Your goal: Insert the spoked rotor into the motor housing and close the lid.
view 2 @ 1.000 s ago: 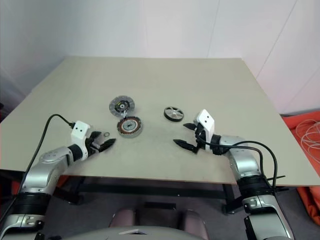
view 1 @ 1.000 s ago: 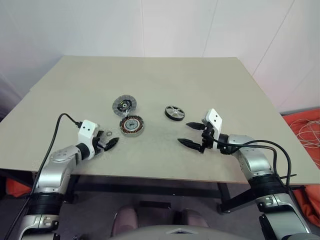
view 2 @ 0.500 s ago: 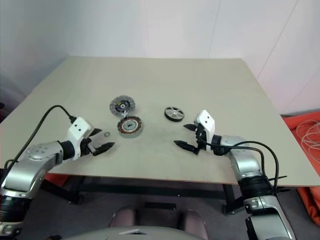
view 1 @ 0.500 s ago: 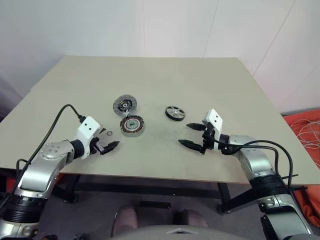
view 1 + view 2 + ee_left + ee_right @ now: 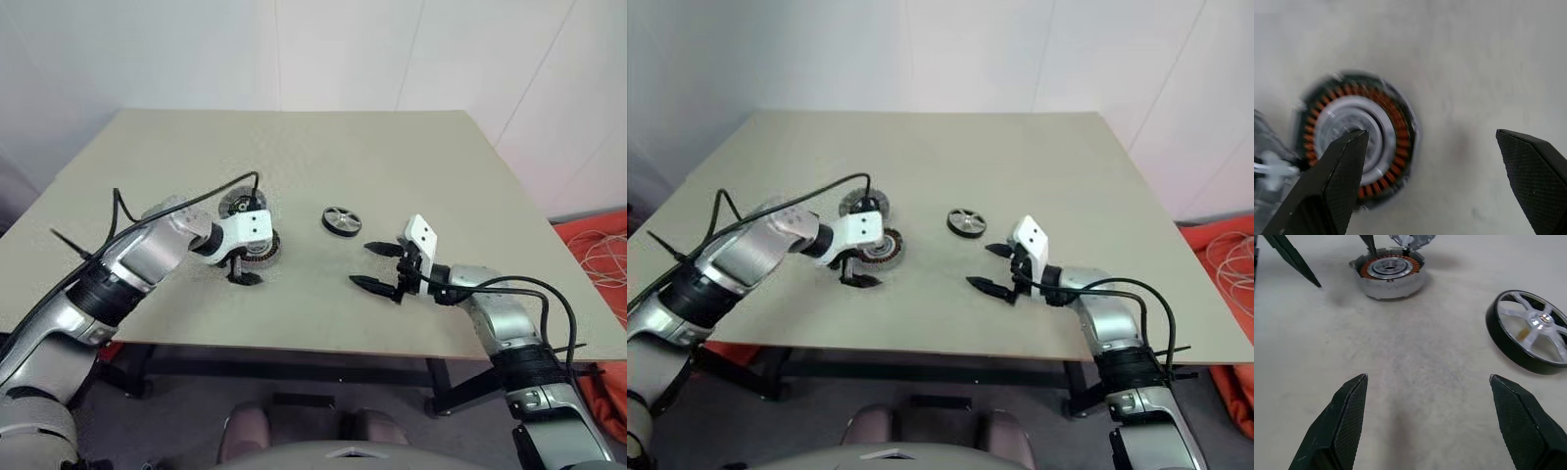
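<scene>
Housing is the landmark: the motor housing point(image 5: 258, 245) lies flat on the surface point(image 5: 294, 157), copper windings up. The lid point(image 5: 239, 203) sits just behind it, touching or nearly so. The spoked rotor point(image 5: 341, 220) lies apart to its right. The left tool point(image 5: 241, 270) hangs over the housing's near edge, fingers spread, empty. The right tool point(image 5: 380, 266) hovers further right, nearer than the rotor, fingers spread wide, holding nothing

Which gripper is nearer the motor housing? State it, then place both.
Left. The left gripper hangs open right at the motor housing, fingers pointing down over its near edge. The right gripper sits open well off to the housing's right, nearer the spoked rotor.
</scene>
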Robot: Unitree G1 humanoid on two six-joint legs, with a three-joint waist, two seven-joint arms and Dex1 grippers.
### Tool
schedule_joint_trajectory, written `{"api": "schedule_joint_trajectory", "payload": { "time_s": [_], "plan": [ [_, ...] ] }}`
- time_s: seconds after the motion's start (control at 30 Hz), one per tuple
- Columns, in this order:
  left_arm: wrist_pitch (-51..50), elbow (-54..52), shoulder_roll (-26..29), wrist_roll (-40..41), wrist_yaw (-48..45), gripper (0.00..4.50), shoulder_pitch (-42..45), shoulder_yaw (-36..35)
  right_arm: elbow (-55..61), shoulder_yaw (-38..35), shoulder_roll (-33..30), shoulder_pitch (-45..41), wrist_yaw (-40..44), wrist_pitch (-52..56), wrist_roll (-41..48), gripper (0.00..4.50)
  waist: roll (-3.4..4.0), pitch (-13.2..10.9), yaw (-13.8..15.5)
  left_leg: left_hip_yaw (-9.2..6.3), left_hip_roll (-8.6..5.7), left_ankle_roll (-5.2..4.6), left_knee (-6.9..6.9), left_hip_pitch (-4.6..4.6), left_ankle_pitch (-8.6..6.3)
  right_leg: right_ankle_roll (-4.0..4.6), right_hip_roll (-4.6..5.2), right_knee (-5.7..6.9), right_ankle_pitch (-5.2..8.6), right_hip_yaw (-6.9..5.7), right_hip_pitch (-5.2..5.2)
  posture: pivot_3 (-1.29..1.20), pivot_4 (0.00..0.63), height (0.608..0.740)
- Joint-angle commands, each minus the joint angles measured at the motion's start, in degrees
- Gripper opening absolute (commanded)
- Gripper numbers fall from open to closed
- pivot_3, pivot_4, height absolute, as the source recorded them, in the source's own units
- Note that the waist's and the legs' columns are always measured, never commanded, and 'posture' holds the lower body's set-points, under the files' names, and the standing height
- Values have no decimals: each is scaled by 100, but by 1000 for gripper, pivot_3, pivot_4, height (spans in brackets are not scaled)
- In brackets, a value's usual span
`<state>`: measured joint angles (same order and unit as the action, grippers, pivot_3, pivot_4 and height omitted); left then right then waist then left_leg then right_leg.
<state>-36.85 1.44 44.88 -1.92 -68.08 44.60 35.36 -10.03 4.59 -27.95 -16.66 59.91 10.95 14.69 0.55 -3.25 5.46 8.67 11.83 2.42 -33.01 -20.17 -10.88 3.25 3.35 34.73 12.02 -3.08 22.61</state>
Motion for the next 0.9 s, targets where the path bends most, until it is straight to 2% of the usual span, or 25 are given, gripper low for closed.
{"api": "schedule_joint_trajectory", "payload": {
  "time_s": [0.03,0.2,0.43,0.53,0.77,0.9],
  "plan": [
    [36,347,-167,-406,-238,4411,486,204,374,-151,-106,-29,96,77,233,4500,0,0,7,0,-1,0,-1,-2,0,0,1,0,0,0,0,0,0,740],
    [357,938,-539,-777,-646,4411,875,560,254,-135,-106,-96,42,28,211,4500,-1,-1,27,-2,-2,0,-5,7,0,-9,4,0,5,-2,-15,0,0,740],
    [469,1174,-675,-1151,-1017,4411,853,732,268,-127,-84,-99,-10,6,216,4500,1,0,11,-2,0,0,-4,10,0,-12,2,1,7,-3,-19,0,0,740],
    [568,1273,-708,-1348,-1037,3855,822,769,265,-115,-76,-118,-17,7,212,4500,1,1,14,-2,-2,0,-4,15,0,-19,6,0,11,-3,-28,0,0,740],
    [792,1579,-860,-1627,-1105,1637,838,697,227,-104,-62,-187,-23,11,200,4500,3,2,13,-3,-2,0,-4,22,0,-36,8,0,21,-3,-45,0,0,740],
    [848,1656,-933,-1739,-1191,269,804,682,205,-126,-66,-194,-24,0,209,4500,13,8,25,-2,-3,-2,-2,19,-1,-13,7,0,9,-3,-43,0,0,740]
  ]
}}
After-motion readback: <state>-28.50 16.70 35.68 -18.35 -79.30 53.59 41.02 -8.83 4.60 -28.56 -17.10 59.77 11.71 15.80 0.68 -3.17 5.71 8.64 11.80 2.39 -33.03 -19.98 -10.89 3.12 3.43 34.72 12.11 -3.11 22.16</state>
